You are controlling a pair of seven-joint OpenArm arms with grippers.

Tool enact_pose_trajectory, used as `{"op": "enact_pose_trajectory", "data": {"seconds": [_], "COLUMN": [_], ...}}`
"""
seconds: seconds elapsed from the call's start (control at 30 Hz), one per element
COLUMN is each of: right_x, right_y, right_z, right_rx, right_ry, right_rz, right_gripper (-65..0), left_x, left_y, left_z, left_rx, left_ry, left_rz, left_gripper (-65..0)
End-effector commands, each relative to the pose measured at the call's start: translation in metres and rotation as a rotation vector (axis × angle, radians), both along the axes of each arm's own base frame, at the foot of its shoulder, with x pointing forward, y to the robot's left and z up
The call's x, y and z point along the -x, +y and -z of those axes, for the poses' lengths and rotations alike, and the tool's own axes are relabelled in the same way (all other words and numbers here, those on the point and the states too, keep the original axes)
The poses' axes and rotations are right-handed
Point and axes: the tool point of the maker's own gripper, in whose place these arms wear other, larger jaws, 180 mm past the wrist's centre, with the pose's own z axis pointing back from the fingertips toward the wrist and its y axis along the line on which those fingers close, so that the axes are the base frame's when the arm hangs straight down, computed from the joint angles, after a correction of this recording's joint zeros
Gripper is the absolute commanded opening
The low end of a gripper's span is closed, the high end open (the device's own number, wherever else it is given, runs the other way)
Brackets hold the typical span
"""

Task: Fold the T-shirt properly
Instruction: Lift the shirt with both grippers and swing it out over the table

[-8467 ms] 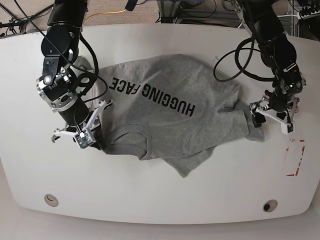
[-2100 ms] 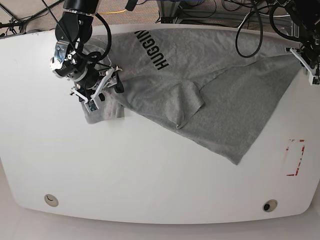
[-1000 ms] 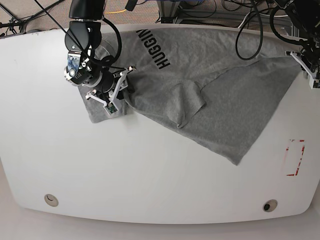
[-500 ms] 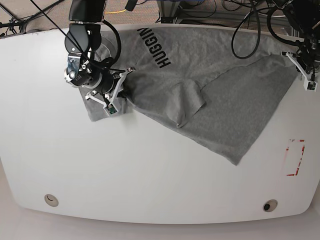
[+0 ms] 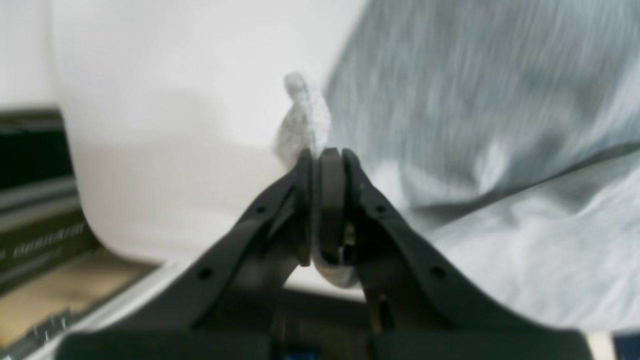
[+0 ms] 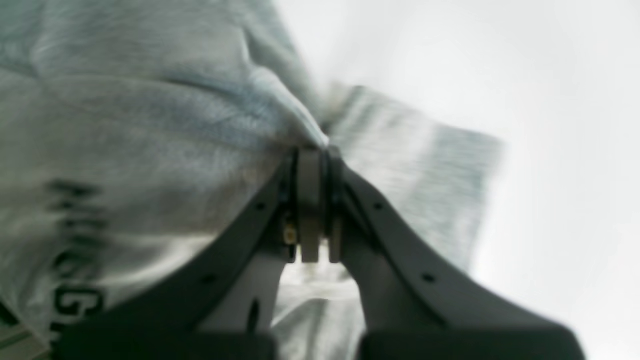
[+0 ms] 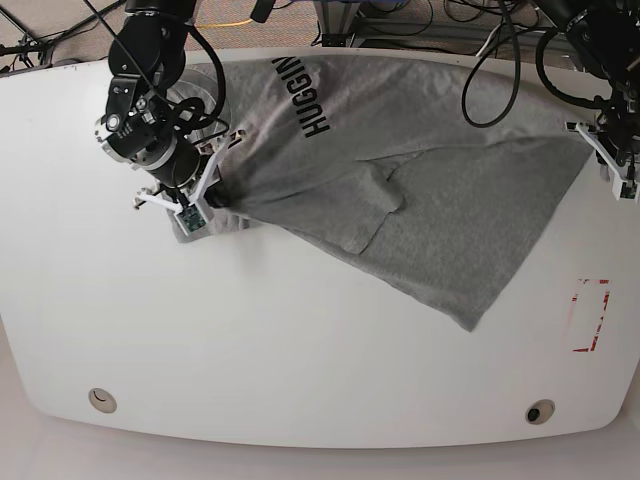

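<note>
The light grey T-shirt (image 7: 440, 200) is held up between my grippers over the far half of the white table (image 7: 300, 340), with the black letters "HUGGIN" (image 7: 312, 95) showing near the back edge. A flap (image 7: 375, 205) is folded over its middle. At the shirt's left edge my right gripper (image 7: 205, 200) is shut on a bunch of cloth; the right wrist view shows the jaws pinching a fold (image 6: 312, 150). My left gripper (image 7: 612, 165) holds the shirt's right corner at the table's right edge, shut on a tuft of fabric (image 5: 320, 155).
A red-outlined rectangle (image 7: 590, 315) is marked on the table at the right. Two round holes (image 7: 100, 400) (image 7: 540, 411) sit near the front edge. Cables and equipment hang behind the back edge (image 7: 400, 20).
My right gripper has shut on the shirt's left edge and drawn it slightly left. The left gripper has lifted its corner off the table, and the cloth between them looks tauter.
</note>
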Motion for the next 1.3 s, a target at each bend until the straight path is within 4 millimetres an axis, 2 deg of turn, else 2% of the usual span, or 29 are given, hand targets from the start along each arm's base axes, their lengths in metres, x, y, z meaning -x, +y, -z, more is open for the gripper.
{"op": "enact_pose_trajectory", "data": {"seconds": [0.0, 0.07, 0.17, 0.23, 0.4, 0.53, 0.6, 0.63, 0.77, 0.8, 0.9, 0.97, 1.03, 1.17, 1.27], "right_x": [-0.019, -0.027, -0.042, -0.054, -0.081, -0.109, -0.123, -0.132, -0.154, -0.162, -0.176, -0.186, -0.191, -0.199, -0.201], "right_y": [-0.023, -0.032, -0.044, -0.050, -0.069, -0.090, -0.100, -0.106, -0.130, -0.127, -0.124, -0.121, -0.118, -0.116, -0.110], "right_z": [-0.024, -0.031, -0.049, -0.062, -0.093, -0.131, -0.150, -0.162, -0.214, -0.229, -0.262, -0.291, -0.311, -0.363, -0.397], "right_rx": [0.041, 0.065, 0.104, 0.127, 0.177, 0.235, 0.255, 0.259, 0.306, 0.322, 0.371, 0.386, 0.393, 0.440, 0.459], "right_ry": [-0.083, -0.106, -0.158, -0.196, -0.273, -0.341, -0.365, -0.380, -0.457, -0.483, -0.534, -0.584, -0.616, -0.685, -0.739], "right_rz": [0.031, 0.034, 0.033, 0.035, 0.046, 0.073, 0.091, 0.102, 0.143, 0.129, 0.099, 0.093, 0.089, 0.091, 0.085], "right_gripper": [-65.0, -65.0, -65.0, -65.0, -65.0, -65.0, -65.0, -65.0, -65.0, -65.0, -65.0, -65.0, -65.0, -65.0, -65.0], "left_x": [-0.021, -0.035, -0.066, -0.081, -0.121, -0.157, -0.171, -0.179, -0.198, -0.202, -0.208, -0.209, -0.209, -0.201, -0.207], "left_y": [-0.005, -0.011, -0.035, -0.045, -0.072, -0.092, -0.097, -0.099, -0.098, -0.096, -0.092, -0.085, -0.082, -0.072, -0.080], "left_z": [-0.018, -0.025, -0.036, -0.044, -0.078, -0.119, -0.143, -0.162, -0.217, -0.236, -0.274, -0.309, -0.335, -0.397, -0.428], "left_rx": [-0.003, 0.012, 0.025, 0.026, 0.091, 0.113, 0.111, 0.109, 0.124, 0.128, 0.127, 0.104, 0.099, 0.075, 0.068], "left_ry": [-0.089, -0.128, -0.173, -0.202, -0.344, -0.461, -0.522, -0.569, -0.708, -0.755, -0.846, -0.920, -0.979, -1.118, -1.156], "left_rz": [0.010, 0.015, 0.096, 0.130, 0.120, 0.156, 0.170, 0.173, 0.145, 0.135, 0.121, 0.114, 0.110, 0.098, 0.137], "left_gripper": [-65.0, -65.0, -65.0, -65.0, -65.0, -65.0, -65.0, -65.0, -65.0, -65.0, -64.9, -64.9, -64.9, -64.7, -64.7]}}
